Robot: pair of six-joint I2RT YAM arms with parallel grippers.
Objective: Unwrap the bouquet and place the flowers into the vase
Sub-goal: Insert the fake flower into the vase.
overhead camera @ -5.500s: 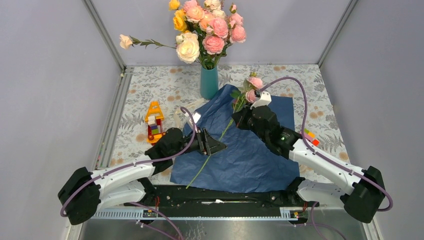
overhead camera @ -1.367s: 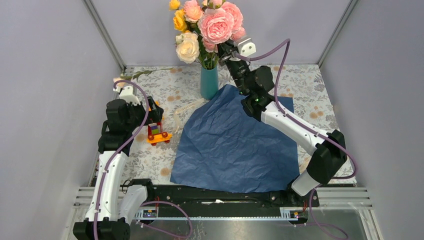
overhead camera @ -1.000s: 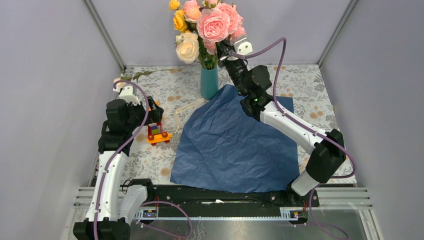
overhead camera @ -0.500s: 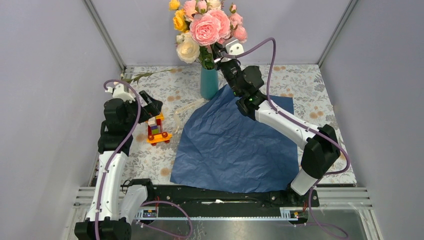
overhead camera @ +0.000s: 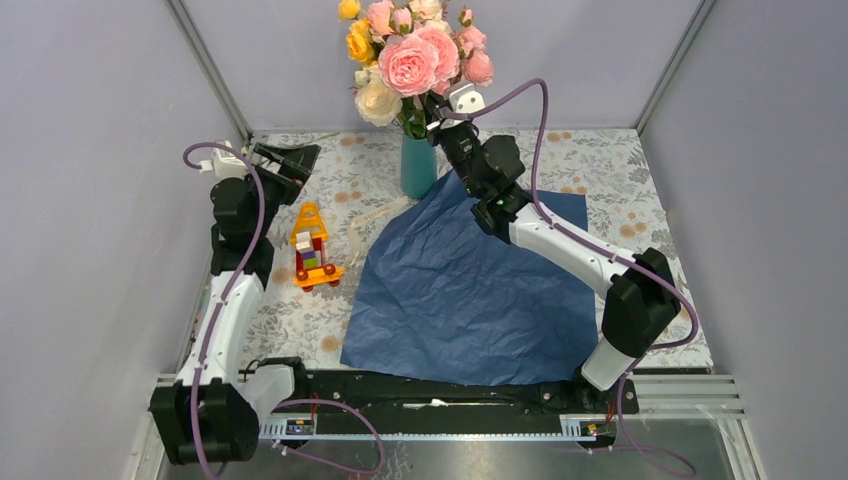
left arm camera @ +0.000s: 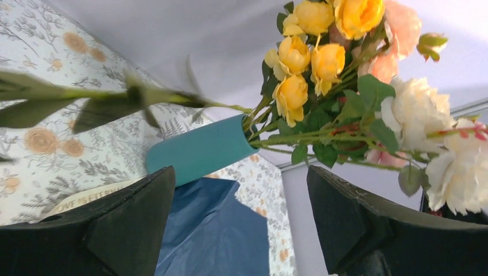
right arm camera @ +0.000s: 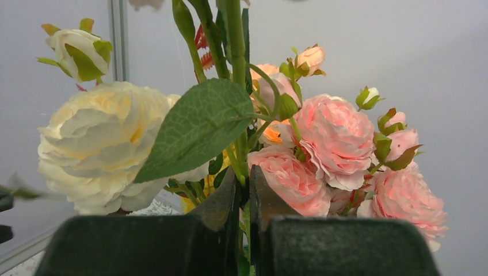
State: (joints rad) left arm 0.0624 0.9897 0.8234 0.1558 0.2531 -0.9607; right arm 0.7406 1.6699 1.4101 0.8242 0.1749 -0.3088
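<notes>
Top: we see the right gripper (overhead camera: 438, 116) up at the vase (overhead camera: 418, 168) mouth, in among the blooms. The left gripper (overhead camera: 292, 157) is far left, well apart. The paper (overhead camera: 470, 290) lies flat.
Left wrist: jaws wide, vase (left arm camera: 198, 150) ahead.
Right wrist: jaws pinched narrow on a stem of the flowers (right arm camera: 235, 69).

Black right gripper (right arm camera: 243, 184) pinches a thin green flower stem (right arm camera: 235, 52) bearing a broad green leaf (right arm camera: 198, 126); large cream rose (right arm camera: 98, 144) left, pink roses (right arm camera: 336, 141) right.
</notes>
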